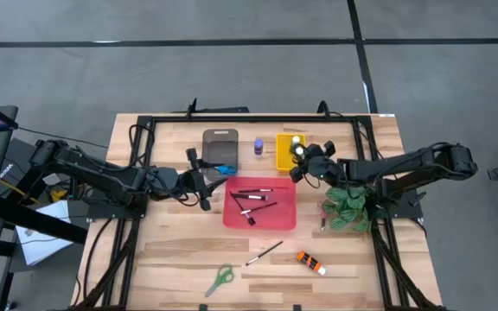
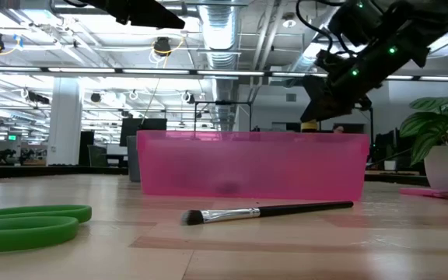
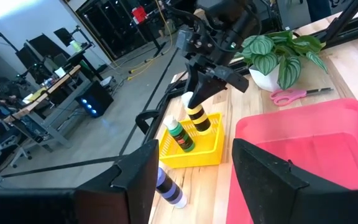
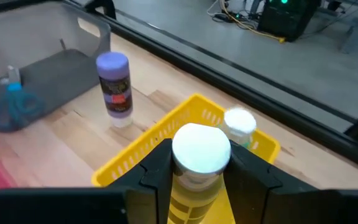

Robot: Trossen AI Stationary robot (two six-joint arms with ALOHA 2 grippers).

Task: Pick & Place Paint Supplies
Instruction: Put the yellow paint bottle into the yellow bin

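Standing clamped between the right jaws (image 4: 194, 171), yellow tube (image 4: 194, 168) over yellow tray (image 4: 135, 158).

A red tray (image 1: 285, 221) sits mid-table between a grey tray (image 1: 219, 139), a yellow tray (image 1: 282, 155) and a potted plant (image 1: 349, 207).

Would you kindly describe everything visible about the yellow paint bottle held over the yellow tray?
The yellow paint bottle is a small plastic-looking cylinder with a white round cap and a dark banded label. It stands upright, clamped between the two dark fingers of the right tool, its base over or in the yellow tray; contact with the tray floor cannot be judged. A green bottle with a white cap stands beside it in the tray.
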